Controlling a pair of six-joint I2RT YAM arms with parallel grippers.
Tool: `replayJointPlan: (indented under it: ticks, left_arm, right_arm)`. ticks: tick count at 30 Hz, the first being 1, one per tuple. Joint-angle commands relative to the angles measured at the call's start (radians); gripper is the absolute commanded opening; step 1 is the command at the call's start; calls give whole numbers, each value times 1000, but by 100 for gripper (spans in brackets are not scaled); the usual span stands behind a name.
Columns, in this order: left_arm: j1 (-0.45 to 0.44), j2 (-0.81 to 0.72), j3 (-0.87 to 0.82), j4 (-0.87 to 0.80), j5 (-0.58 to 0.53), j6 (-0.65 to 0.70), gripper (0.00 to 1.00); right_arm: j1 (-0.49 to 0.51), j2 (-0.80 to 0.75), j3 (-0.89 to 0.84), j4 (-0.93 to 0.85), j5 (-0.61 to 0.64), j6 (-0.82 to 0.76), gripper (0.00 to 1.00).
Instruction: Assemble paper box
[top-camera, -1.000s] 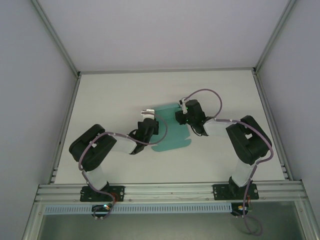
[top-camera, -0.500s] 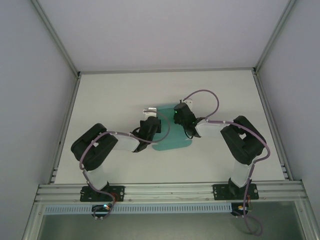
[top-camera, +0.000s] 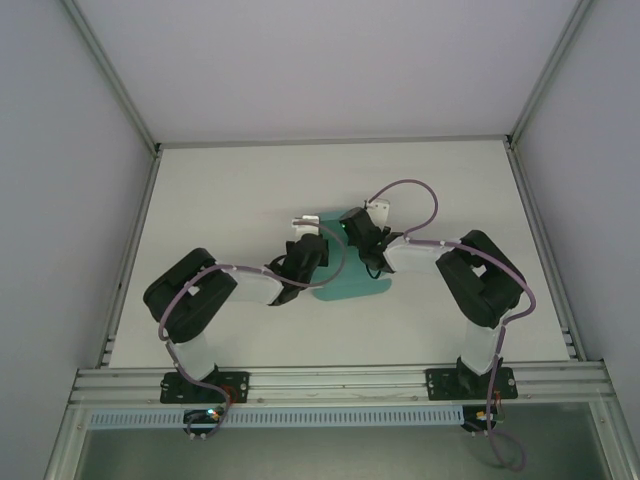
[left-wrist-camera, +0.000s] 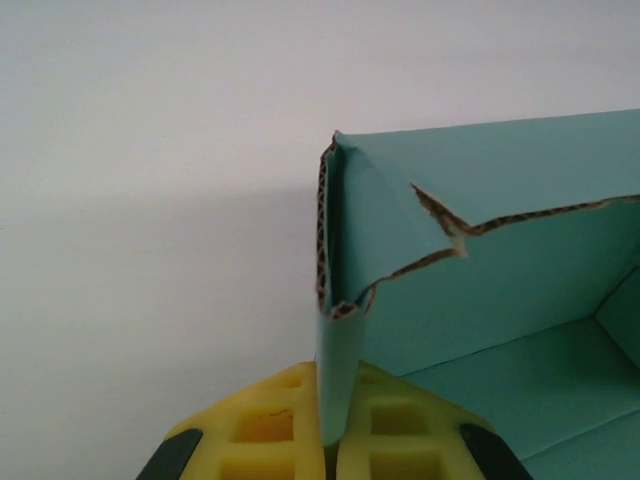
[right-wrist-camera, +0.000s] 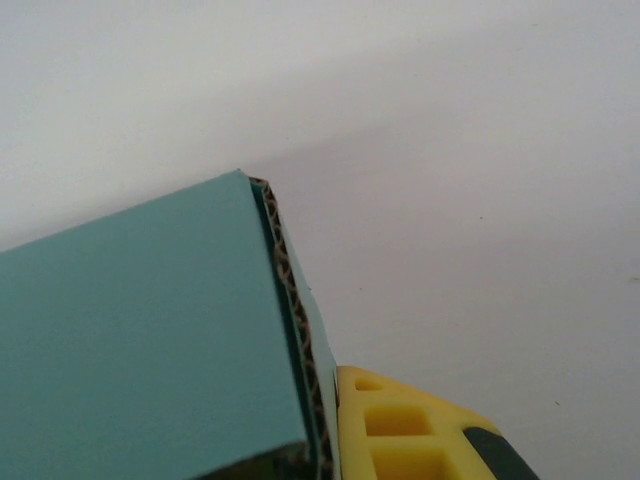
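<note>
We are working on the paper box (top-camera: 352, 287) with both tools while it is sitting, partly folded up, near the middle of the white desk (top-camera: 220, 200). Seen from above, the left tool (top-camera: 306, 226) is working at the box's far left corner and the right tool (top-camera: 352, 226) is working on the box's far edge just to the right of it, so the two tools are standing close together with most of the teal card spreading out on their near side. In the left wrist view, the left tool (left-wrist-camera: 330, 445) is closing narrowly on an upright strip of the box (left-wrist-camera: 500, 250), the card passing straight between the two yellow pads (left-wrist-camera: 265, 440). The strip is rising to a ragged, torn corrugated edge, and a side wall and the box floor are running off to the right of it. In the right wrist view, a teal panel of the box (right-wrist-camera: 140, 340) is lying right against the inner face of the one yellow pad (right-wrist-camera: 400, 430) we are seeing, its doubled corrugated edge touching that pad. The right tool is shut against this folded wall.
</note>
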Motion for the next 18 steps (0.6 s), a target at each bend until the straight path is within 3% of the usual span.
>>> replayJointPlan:
  ticks: [1,7,10,11,15,18]
  left_arm:
    - [0,-10,19,-94,-53,-73,0]
    - [-21,13,30,-107,-97,-138,0]
    - [-26,21,39,-111,-103,-145,0]
    - [-29,27,41,-111,-101,-145,0]
    - [-28,21,43,-126,-107,-123,0]
    - [-10,4,28,-129,-97,-123,0]
  right_arm:
    - [-35,62,32,-269,161,240,0]
    - [-25,42,63,-470,237,592,0]
    - [-25,35,63,-451,232,616,0]
    - [-29,35,58,-406,216,585,0]
    - [-34,7,-89,106,90,106,0]
    - [-41,-10,-119,131,83,-85,0]
